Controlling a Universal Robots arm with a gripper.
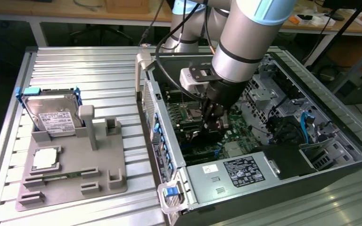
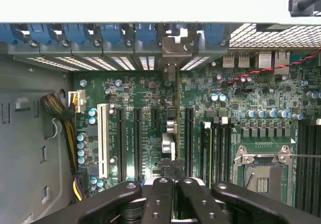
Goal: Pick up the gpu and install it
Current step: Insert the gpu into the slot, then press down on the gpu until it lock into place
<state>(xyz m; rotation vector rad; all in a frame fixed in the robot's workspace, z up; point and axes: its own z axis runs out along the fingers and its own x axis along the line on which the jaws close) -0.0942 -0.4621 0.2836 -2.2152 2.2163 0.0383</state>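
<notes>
1. exterior view: the arm [image 1: 244, 42] is seen reaching down into the open computer case [image 1: 332, 165], which lies on its side on a slatted metal table [image 1: 80, 70].
2. exterior view: the gripper [image 1: 210, 128] is lowered over the green motherboard [image 1: 184, 115], with its black fingers drawn tight together on a dark card held edge-on; this is taken to be the gpu [image 1: 201, 135], though little of it can be made out here.
3. exterior view: a grey fixture tray [image 1: 74, 181] is set on the table toward the exterior view's left, well apart from the case. a silver hard drive [image 1: 54, 118] with a white label is stood upright in it, and a small square cpu chip [image 1: 45, 160] is laid flat just in front of the drive.
4. exterior view: a silver-grey power supply [image 1: 250, 172] with a white label is seen at the near end of the case.
5. wrist view: the black fingers [image 2: 160, 199] are seen closed narrowly on the gpu [image 2: 172, 128], which is viewed from its top edge as a thin strip running away from the gripper [image 2: 173, 184].
6. wrist view: the card is lined up along the motherboard [image 2: 241, 98] between the long black expansion slots [image 2: 137, 138], and its silver bracket [image 2: 175, 47] is placed at the rear wall among the blue slot clips [image 2: 110, 33].
7. wrist view: whether the card is fully seated cannot be told.
8. wrist view: a cpu socket [image 2: 263, 171] is seen beside the card, and a bundle of cables [image 2: 65, 128] near the case wall on the other side.
</notes>
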